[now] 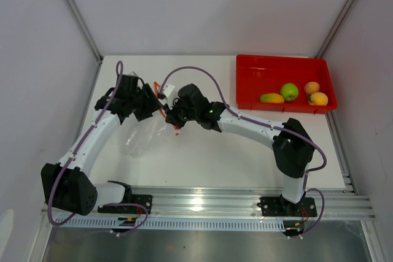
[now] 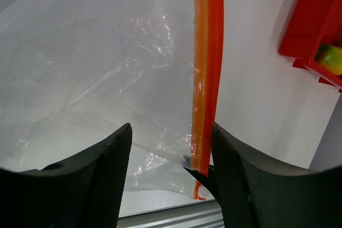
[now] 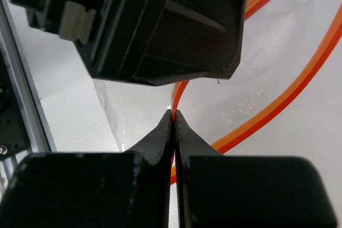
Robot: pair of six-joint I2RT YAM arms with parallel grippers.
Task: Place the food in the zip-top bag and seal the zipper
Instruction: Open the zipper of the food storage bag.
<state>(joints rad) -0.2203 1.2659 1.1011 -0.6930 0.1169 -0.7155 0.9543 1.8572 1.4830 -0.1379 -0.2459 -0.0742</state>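
The clear zip-top bag (image 1: 142, 137) hangs above the table between the two arms. Its orange-red zipper (image 2: 206, 78) runs up the left wrist view. My left gripper (image 2: 171, 127) is open, jaws wide, with the zipper strip between them against the right finger (image 2: 240, 174). My right gripper (image 3: 175, 113) is shut on the zipper (image 3: 278, 105), pinching one strip at its tips just below the left gripper's body (image 3: 160, 25). In the top view the left gripper (image 1: 151, 104) and right gripper (image 1: 172, 116) meet over the bag's mouth. The green apple (image 1: 289, 91), mango (image 1: 271, 97) and two peaches (image 1: 312, 87) (image 1: 319, 98) lie apart.
The fruits sit in a red tray (image 1: 258, 69) at the table's back right; its corner shows in the left wrist view (image 2: 307, 20). An aluminium rail (image 1: 202, 200) runs along the near edge. White walls close in on the table's left, right and back.
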